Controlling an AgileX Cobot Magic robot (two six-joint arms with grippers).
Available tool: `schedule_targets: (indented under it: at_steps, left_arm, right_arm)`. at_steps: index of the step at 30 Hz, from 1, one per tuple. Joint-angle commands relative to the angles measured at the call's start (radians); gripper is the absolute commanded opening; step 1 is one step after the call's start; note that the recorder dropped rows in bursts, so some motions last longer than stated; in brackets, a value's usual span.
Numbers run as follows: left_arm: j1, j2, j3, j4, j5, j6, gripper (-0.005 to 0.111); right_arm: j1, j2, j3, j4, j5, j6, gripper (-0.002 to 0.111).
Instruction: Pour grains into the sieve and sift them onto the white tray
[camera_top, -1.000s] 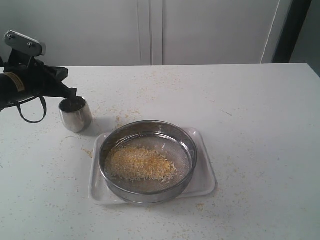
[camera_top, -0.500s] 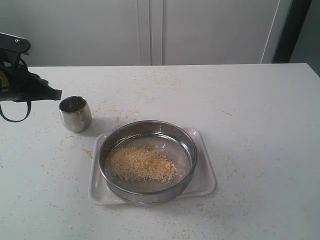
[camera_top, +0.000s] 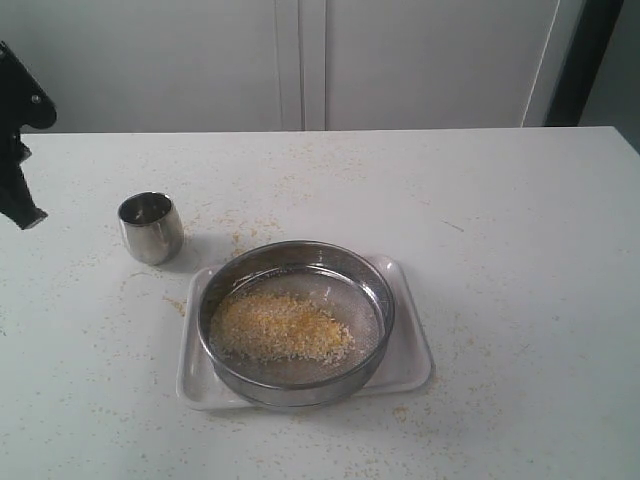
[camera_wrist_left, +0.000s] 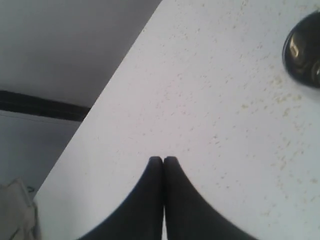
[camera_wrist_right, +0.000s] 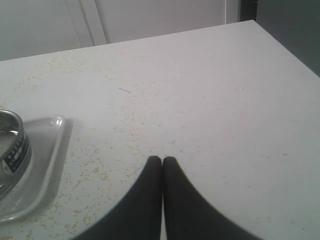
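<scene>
The sieve (camera_top: 380, 290), a wide steel ring with mesh bottom, rests on the white tray (camera_top: 412, 362) near the table's front middle. A heap of yellow and pale grains (camera_top: 280, 328) lies on its mesh. In the right wrist view a part of the sieve (camera_wrist_right: 11, 150) and the tray's corner (camera_wrist_right: 50, 150) show. My left gripper (camera_top: 30, 218) hangs shut and empty at the far left edge, well clear of the steel cup (camera_top: 151, 228). In its own view the left gripper (camera_wrist_left: 163, 159) has its jaws pressed together. My right gripper (camera_wrist_right: 162, 159) is shut and empty above the table, off to one side of the tray.
The small steel cup stands upright left of the tray, and its dark round edge (camera_wrist_left: 304, 50) shows in the left wrist view. Loose grains (camera_top: 240, 225) are scattered over the white table (camera_top: 500, 220). White cabinet doors (camera_top: 300, 60) stand behind the table.
My left gripper has let go of the steel cup's rim and drawn back to the left, to the frame's edge. Cup, sieve and tray have stayed in place.
</scene>
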Motion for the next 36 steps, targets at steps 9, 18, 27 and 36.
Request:
schedule_targets:
  at_steps: [9,18,27,36]
  left_arm:
    - [-0.073,-0.011,-0.001,-0.233,0.522,0.017,0.000]
    - [-0.129,-0.011,-0.084,-0.763,0.853,0.221,0.000]
    - [0.022,-0.011,-0.270,-1.132,1.114,0.417,0.000]
    - [0.194,-0.058,-0.266,-1.287,1.110,0.440,0.000]
  right_arm:
    - [-0.003,-0.004,0.005,-0.005,-0.014,0.005,0.000]
    - [-0.003,-0.004,0.005,-0.005,-0.014,0.005,0.000]
    - [-0.003,-0.004,0.005,-0.005,-0.014,0.005,0.000]
    - [-0.003,-0.004,0.005,-0.005,-0.014,0.005,0.000]
